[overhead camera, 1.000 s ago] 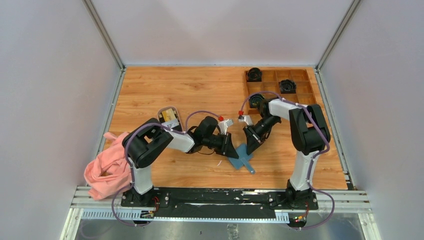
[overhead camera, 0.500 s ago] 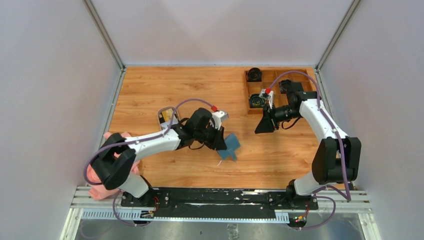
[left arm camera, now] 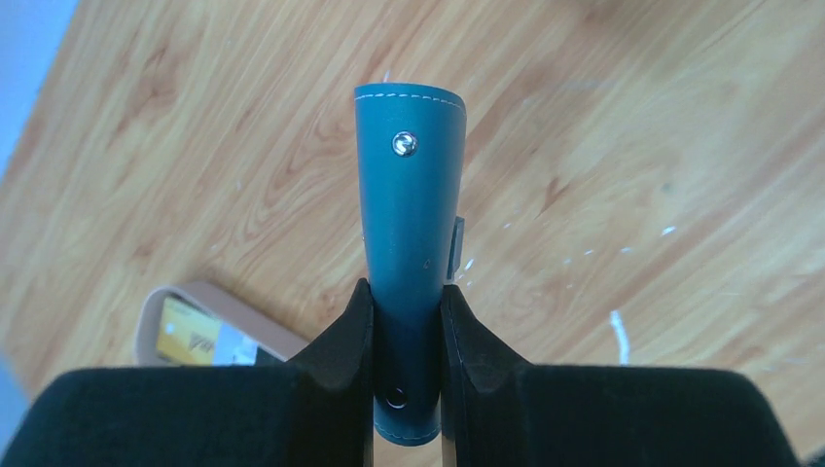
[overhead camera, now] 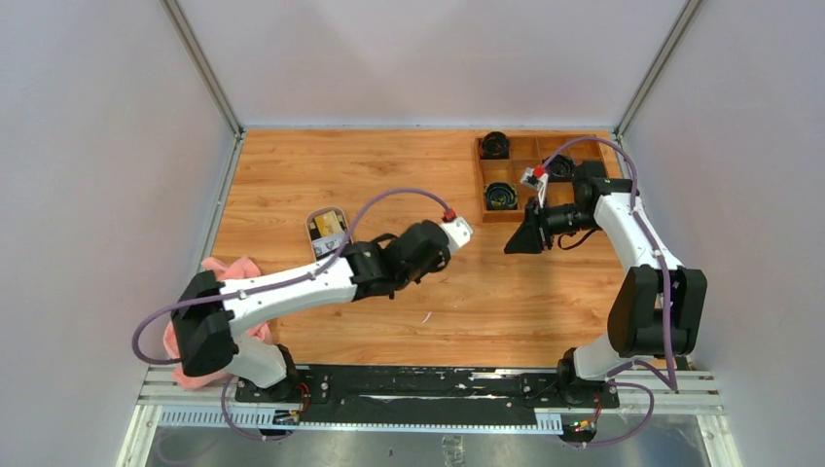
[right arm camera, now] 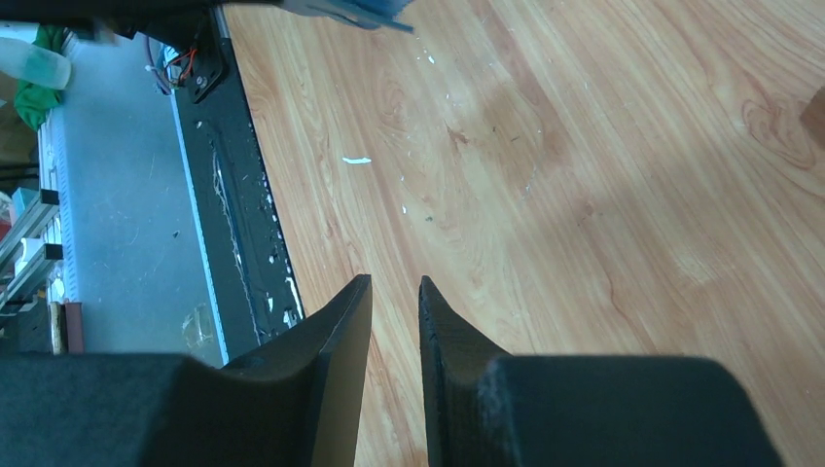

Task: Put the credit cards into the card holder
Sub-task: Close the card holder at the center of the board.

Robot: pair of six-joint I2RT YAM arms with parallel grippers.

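So on the table (overhead camera: pixel 409 165) the left arm (overhead camera: pixel 292 282) is stretched out toward the middle, and the right arm (overhead camera: pixel 632 233) is way over by the wooden tray (overhead camera: pixel 522 146). What matters next is where the dish (left arm camera: pixel 233 311) sits. It's just beside the left forearm on the far side, down and to the left in the left wrist view, and well apart from the right arm. The left gripper (left arm camera: pixel 407 292) is clamped on the blue wallet (left arm camera: pixel 409 195), which is up off the table, folded, and pointing straight out from the fingers. The right gripper (right arm camera: pixel 394 287) is empty with its jaws a little apart. The cards (left arm camera: pixel 190 329) are in the dish, so I'd guess the left arm has to reach for them once it lets go of the wallet.
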